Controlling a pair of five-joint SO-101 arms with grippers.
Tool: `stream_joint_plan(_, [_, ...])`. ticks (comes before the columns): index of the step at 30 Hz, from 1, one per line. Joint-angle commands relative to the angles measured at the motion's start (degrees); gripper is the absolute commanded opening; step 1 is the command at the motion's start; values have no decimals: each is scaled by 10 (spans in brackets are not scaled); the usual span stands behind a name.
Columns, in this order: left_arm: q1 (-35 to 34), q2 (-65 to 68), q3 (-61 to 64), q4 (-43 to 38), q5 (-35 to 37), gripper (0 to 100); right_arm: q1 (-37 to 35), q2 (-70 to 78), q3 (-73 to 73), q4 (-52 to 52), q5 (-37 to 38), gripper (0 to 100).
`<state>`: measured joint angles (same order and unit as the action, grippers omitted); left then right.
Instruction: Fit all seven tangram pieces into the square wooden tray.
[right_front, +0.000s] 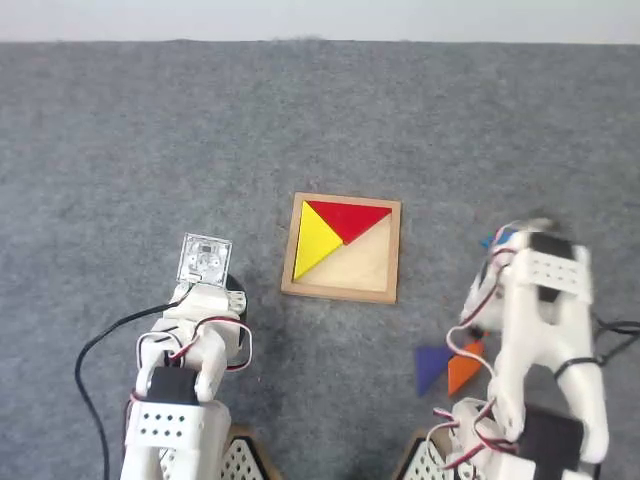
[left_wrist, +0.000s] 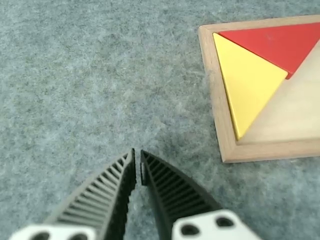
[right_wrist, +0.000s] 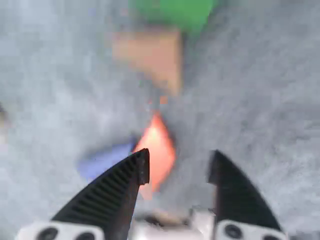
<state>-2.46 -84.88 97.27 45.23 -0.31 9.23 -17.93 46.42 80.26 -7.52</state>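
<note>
Right wrist view is heavily blurred, piece shapes there hard to make out. In the high view the right arm (right_front: 540, 300) at the lower right of the frame covers part of the loose pieces. A blue sliver (right_front: 497, 238) pokes out beside it, the rest of it hidden.

Tray (right_front: 392, 250) sits at frame centre on the grey worktop (right_front: 150, 130). 2 pieces lie in it: 1 red triangle (right_front: 350, 218) along the top edge and 1 yellow triangle (right_front: 315, 242) along the left edge, the 2 touching. The lower right half is bare wood.

Loose pieces, lower right of the high view: 1 purple piece (right_front: 432, 365) and 1 orange piece (right_front: 463, 372), touching each other. The right wrist view adds 1 green piece (right_wrist: 175, 10) and 1 tan piece (right_wrist: 150, 55) beyond them.

2 grippers. Left gripper (left_wrist: 138, 159) is clenched on nothing, tips nearly meeting, over bare worktop left of the tray. Right gripper (right_wrist: 179, 167) is spread wide and holds nothing, the orange piece just beyond its fingers. Can't tell whether they touch it.
</note>
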Motion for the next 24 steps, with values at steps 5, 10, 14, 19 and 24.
stream_joint_plan(5, [-3, -8, -5, 4, 4, 15, -70, -25, 28, 14, 121, 189])
stream_joint_plan(10, [-3, -8, -5, 4, 4, 15, -101, 23, 27, 0, 118, 191])
stream_joint_plan(14, [-3, -8, -5, 4, 4, 15, -99, 110, 27, -52, 99, 188])
stream_joint_plan(19, [-3, -8, -5, 4, 4, 15, -96, 165, -8, -57, 72, 187])
stream_joint_plan(24, [-3, -8, -5, 4, 4, 15, -71, 166, -25, -101, 40, 185])
